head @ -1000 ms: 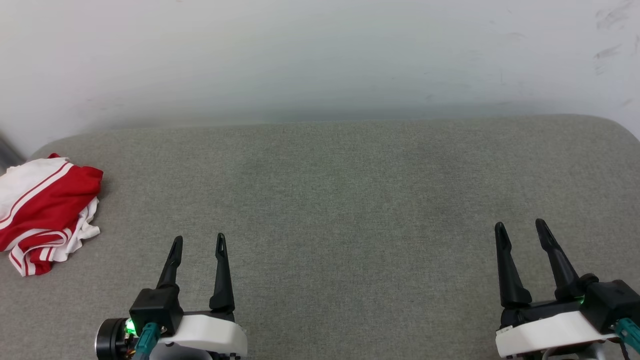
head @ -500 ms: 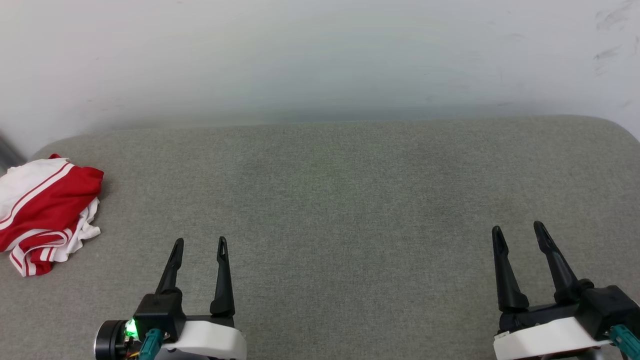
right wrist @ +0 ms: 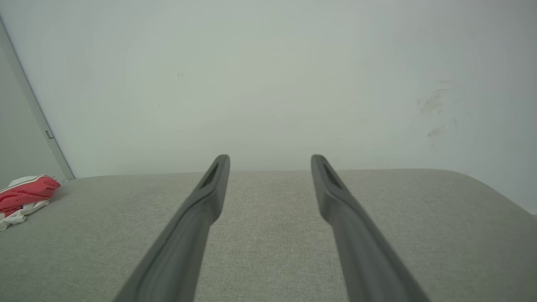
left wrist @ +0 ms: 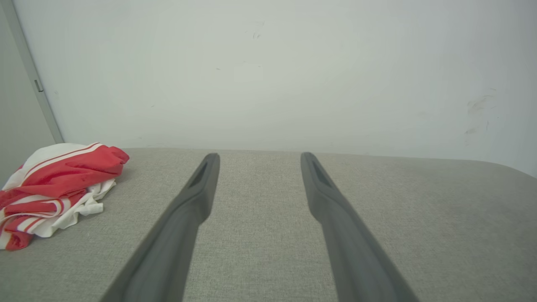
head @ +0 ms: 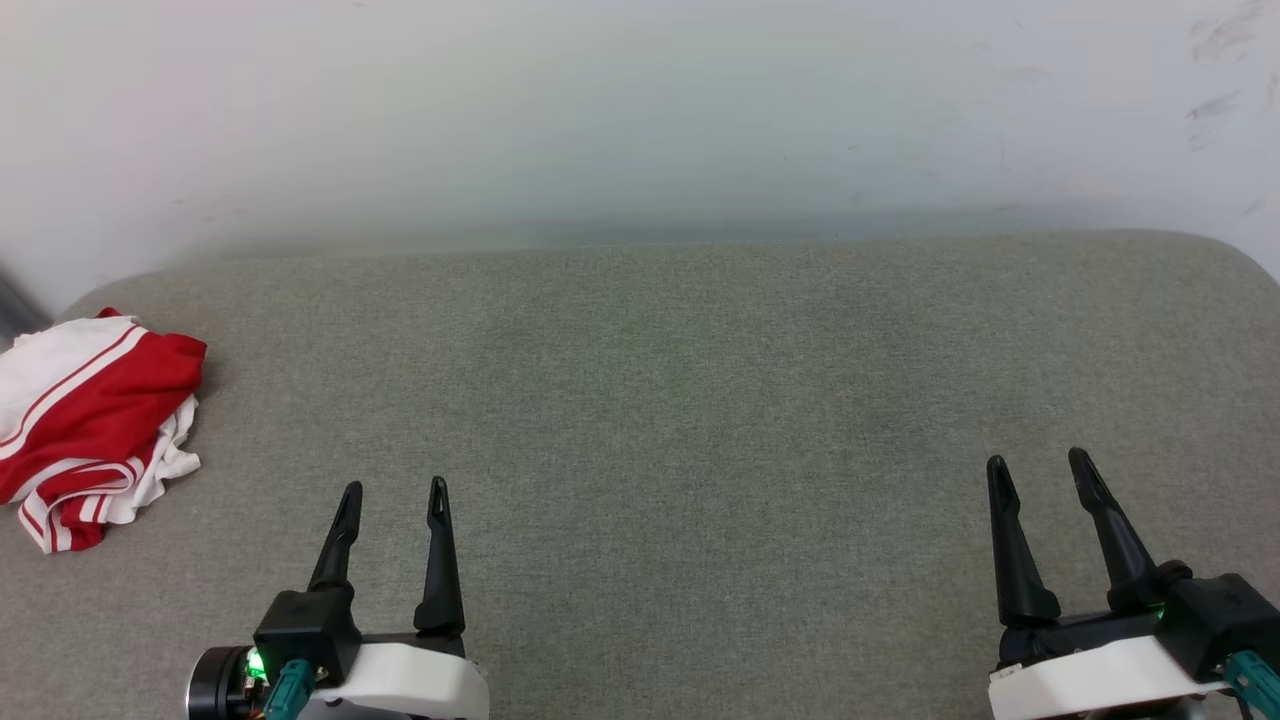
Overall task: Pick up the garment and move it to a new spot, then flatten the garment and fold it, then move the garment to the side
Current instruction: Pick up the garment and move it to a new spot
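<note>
The garment (head: pixel 90 425) is a red and white bundle with striped trim, lying crumpled at the far left edge of the grey fabric surface (head: pixel 680 400). It also lies low at the left in the left wrist view as the garment (left wrist: pixel 58 188) and small at the far left in the right wrist view as the garment (right wrist: pixel 25 195). My left gripper (head: pixel 394 490) stands open at the lower left, to the right of the garment and apart from it, nothing between its fingers. My right gripper (head: pixel 1040 462) is open at the lower right, far from the garment.
A pale wall (head: pixel 640 110) rises right behind the grey surface. The surface's rounded far corners show at left and right. A grey vertical strip (left wrist: pixel 33 79) runs down the wall at the left, beside the garment.
Both grippers have stayed in place. The garment has not moved.
</note>
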Motion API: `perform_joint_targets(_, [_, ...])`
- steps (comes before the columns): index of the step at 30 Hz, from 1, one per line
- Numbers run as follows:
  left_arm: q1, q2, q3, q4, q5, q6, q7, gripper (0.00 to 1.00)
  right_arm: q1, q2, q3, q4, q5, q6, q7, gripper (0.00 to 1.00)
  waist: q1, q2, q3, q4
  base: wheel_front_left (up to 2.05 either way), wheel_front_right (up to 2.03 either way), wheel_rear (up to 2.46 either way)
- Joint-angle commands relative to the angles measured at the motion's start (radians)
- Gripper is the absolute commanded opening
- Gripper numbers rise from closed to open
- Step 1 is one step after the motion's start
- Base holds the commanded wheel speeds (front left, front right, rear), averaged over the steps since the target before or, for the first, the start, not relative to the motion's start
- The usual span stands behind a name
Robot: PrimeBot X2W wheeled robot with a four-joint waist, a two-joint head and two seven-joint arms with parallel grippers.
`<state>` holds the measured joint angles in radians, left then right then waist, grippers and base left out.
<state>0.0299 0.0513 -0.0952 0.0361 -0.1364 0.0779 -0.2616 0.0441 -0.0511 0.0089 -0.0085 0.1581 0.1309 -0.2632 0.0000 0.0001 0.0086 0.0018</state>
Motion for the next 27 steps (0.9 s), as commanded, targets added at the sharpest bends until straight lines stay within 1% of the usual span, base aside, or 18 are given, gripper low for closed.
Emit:
perform_joint_targets(1, [0.004, -0.001, -0.002, -0.001, -0.003, 0.0, -0.005, 1.0, 0.009, 0.002, -0.001, 0.0, 0.007, 0.0, -0.002, 1.0, 0.0, -0.0001, 0.0, 0.0, 0.0, 0.0, 0.0])
perform_joint_targets(9, [0.0, -0.002, -0.002, -0.002, -0.006, 0.002, -0.005, 1.0, 0.011, 0.002, 0.002, -0.002, 0.012, 0.0, -0.002, 1.0, 0.0, -0.0001, 0.0, 0.007, 0.0, 0.0, 0.0])
perform_joint_targets(17, [-0.011, -0.001, 0.005, 0.005, -0.009, -0.002, -0.004, 1.0, 0.019, 0.002, 0.002, -0.011, 0.007, 0.0, -0.002, 1.0, 0.0, -0.0001, 0.007, 0.085, 0.0, 0.0, 0.0])
perform_joint_targets(27, [-0.011, -0.001, 0.017, 0.008, -0.022, 0.004, -0.004, 1.0, 0.019, 0.002, 0.007, -0.017, -0.002, 0.0, -0.002, 1.0, 0.0, -0.0001, 0.018, 0.215, 0.0, 0.0, 0.0])
